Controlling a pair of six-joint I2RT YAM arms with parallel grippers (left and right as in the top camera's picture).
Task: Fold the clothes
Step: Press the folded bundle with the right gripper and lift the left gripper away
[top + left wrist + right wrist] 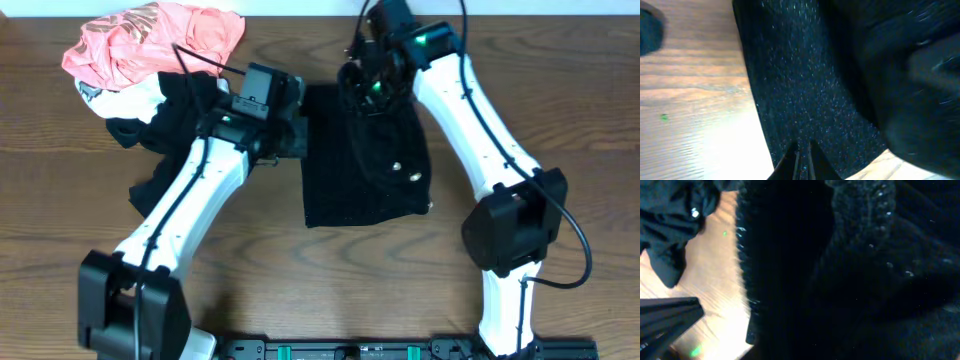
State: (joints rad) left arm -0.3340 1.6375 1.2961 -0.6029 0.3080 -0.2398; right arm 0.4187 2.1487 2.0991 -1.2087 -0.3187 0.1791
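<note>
- In the middle is one black garment of thick, fuzzy knit, lying flat as a rough rectangle.
- Small pale buttons sit on the side away from the left fingers.
- Its near edge lies right at those fingertips.
- A fringed edge runs near the right finger, not touching it.

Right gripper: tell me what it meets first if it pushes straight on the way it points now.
The black fuzzy knit garment. The right gripper points down at its far edge, and that fabric fills most of the wrist view; how near is unclear.
</note>
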